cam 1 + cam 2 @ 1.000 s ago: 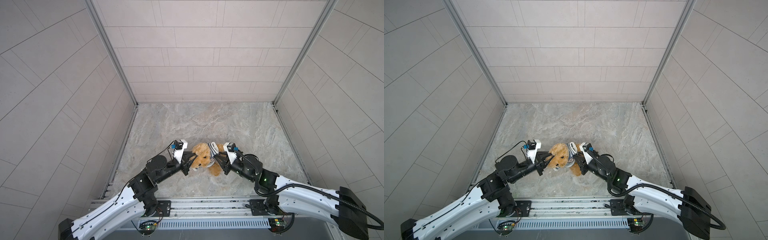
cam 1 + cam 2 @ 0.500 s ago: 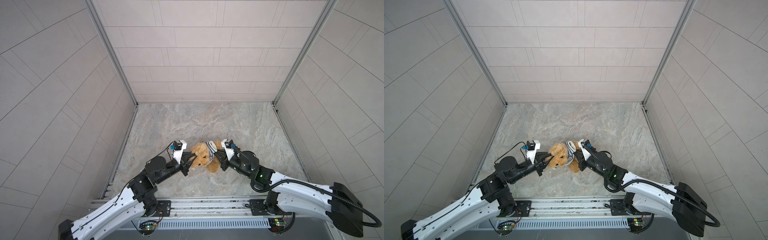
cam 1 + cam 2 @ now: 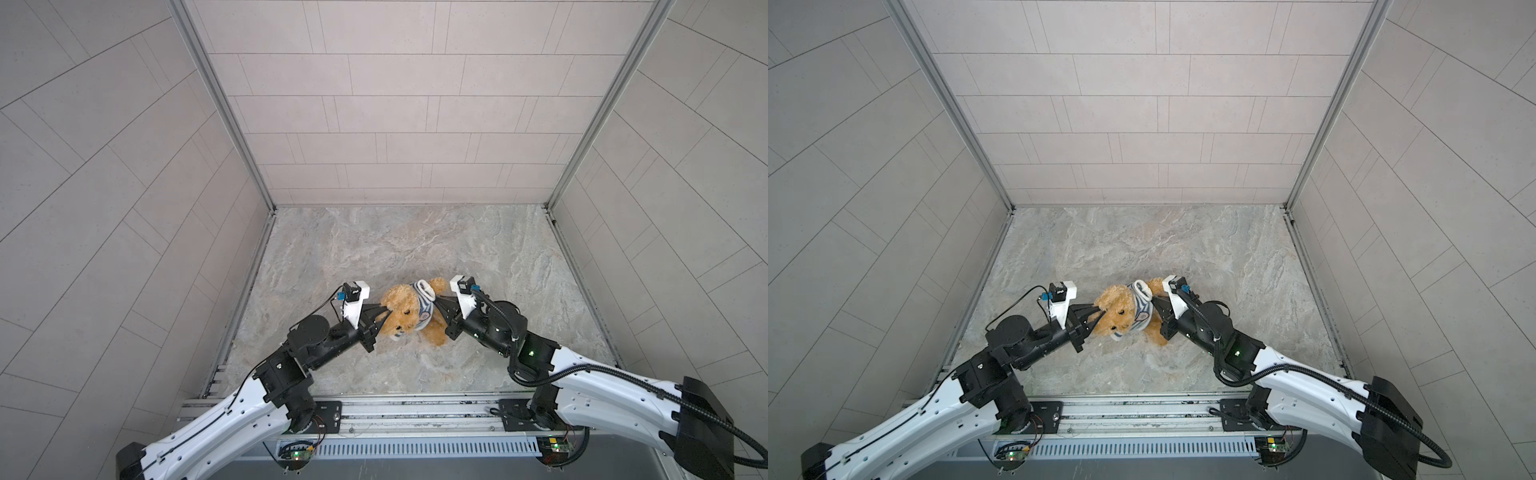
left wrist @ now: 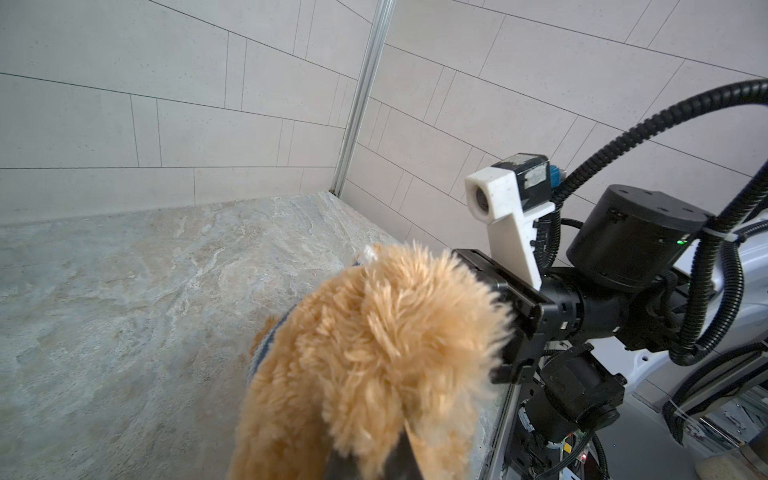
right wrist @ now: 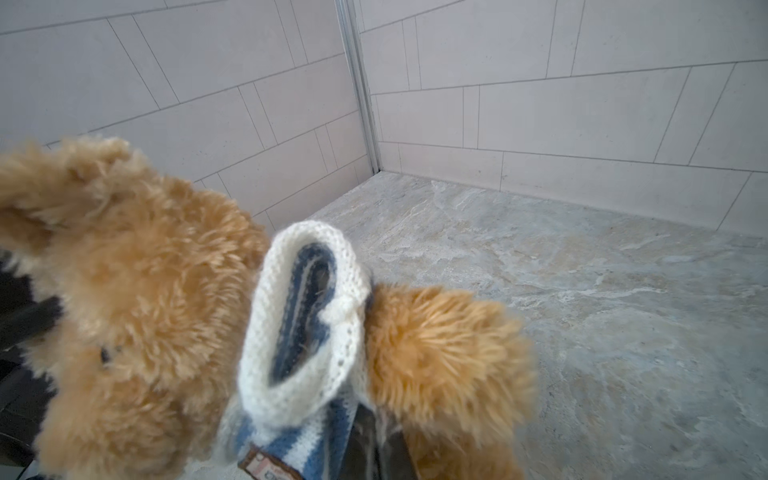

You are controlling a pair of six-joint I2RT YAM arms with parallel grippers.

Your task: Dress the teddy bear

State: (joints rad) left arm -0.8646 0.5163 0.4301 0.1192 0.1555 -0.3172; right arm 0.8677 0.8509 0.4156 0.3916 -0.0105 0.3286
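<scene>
Tiled walls [image 3: 395, 124] rise behind the bear [image 3: 405, 309], and a marbled tabletop [image 3: 374, 249] spreads beneath it. In both top views the left arm [image 3: 316, 340] reaches in from the bear's left and the right arm [image 3: 494, 332] from its right. The bear (golden-brown, shaggy, face turned up toward the camera head) hangs between the two, its head tipped toward the left arm and its legs toward the right. Whether its feet touch the tabletop cannot be told.

A navy-and-white striped shirt [image 3: 420, 303] wraps the bear's trunk below the head. The left tool [image 3: 384, 311] is closed narrow on the bear, its tips buried in the fur at the ear. The right tool [image 3: 437, 300] is closed tight at the shirt's side edge, on the bear's flank. The right wrist view shows its dark fingers [image 5: 374, 453] pressed between striped knit and fur, though which of them it pinches cannot be told.

The shirt's white cuff [image 5: 307, 324] gapes open at the bear's shoulder, with a paw [image 5: 440, 353] just beside it, outside the opening. A small brown badge [image 5: 270, 463] sits on the shirt's front, over the bear's chest.
</scene>
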